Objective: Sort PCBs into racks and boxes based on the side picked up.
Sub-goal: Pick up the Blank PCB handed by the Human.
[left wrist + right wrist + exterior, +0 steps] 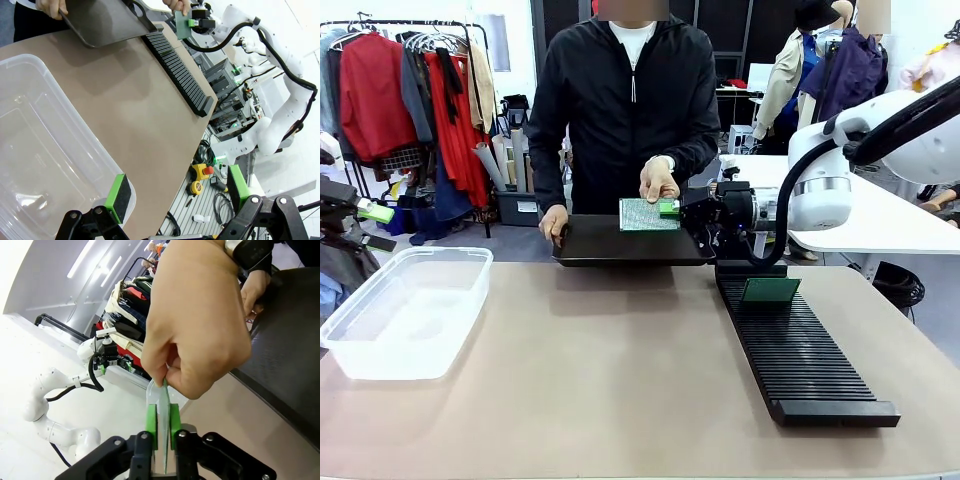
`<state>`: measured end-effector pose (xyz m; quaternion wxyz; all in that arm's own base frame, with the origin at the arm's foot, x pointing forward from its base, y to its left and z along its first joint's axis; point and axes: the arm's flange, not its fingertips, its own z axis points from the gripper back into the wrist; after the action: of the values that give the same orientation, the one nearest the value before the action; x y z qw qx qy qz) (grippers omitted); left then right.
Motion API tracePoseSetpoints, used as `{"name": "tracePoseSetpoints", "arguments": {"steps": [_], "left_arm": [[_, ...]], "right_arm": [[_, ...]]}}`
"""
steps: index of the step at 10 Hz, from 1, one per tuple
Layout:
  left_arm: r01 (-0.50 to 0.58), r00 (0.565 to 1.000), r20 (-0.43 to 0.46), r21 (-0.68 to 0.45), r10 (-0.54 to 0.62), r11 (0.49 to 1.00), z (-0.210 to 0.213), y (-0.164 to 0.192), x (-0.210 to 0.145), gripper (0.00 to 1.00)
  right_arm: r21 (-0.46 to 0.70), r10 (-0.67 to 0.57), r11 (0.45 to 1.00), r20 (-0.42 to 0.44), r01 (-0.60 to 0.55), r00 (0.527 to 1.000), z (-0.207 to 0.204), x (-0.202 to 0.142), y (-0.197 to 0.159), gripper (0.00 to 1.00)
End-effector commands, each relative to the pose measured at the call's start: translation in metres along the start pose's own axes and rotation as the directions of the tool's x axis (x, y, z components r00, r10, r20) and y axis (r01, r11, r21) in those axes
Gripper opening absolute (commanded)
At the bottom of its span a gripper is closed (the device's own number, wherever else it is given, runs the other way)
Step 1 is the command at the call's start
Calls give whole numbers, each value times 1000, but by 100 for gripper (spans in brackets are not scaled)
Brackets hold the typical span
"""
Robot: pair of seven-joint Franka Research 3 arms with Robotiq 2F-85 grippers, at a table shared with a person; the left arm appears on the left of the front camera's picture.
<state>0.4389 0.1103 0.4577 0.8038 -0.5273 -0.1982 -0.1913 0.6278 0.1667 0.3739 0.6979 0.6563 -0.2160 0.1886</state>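
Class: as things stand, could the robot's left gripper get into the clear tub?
Probably yes: the left gripper hangs open right at the rim of the clear tub, which has no lid, and nothing stands between them.

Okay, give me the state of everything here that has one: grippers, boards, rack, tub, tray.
Right gripper: shut on held PCB.
Left gripper: open, holding nothing.
Held PCB: above the tray, also pinched by the person's hand.
Racked PCB: standing in a slot.
Rack: one slot filled.
Tub: empty, no lid.
Tray: bare, gripped by other hand.
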Motion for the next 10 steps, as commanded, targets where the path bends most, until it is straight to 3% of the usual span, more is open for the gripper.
{"name": "tracePoseSetpoints", "arguments": {"steps": [1, 5, 6, 7, 10], "left_arm": [[-8, 1000, 2, -6, 8, 1000, 1, -3, 0, 100], [-8, 1000, 2, -6, 8, 1000, 1, -3, 0, 100], [-8, 1000, 2, -6, 8, 1000, 1, -3, 0, 100], [-8, 1000, 2, -6, 8, 1000, 1, -3, 0, 100], [-8, 1000, 2, -6, 8, 1000, 1, -3, 0, 100]], "right_arm": [[23, 14, 1000, 37, -15, 999, -3, 7, -3, 0], [29, -40, 999, -6, 40, 999, -1, 8, -2, 0], [130, -153, 976, -175, 177, 973, 2, -1, -5, 0], [5, -14, 1000, 7, 14, 1000, 1, 0, -3, 0], [5, -14, 1000, 7, 14, 1000, 1, 0, -3, 0]]}}
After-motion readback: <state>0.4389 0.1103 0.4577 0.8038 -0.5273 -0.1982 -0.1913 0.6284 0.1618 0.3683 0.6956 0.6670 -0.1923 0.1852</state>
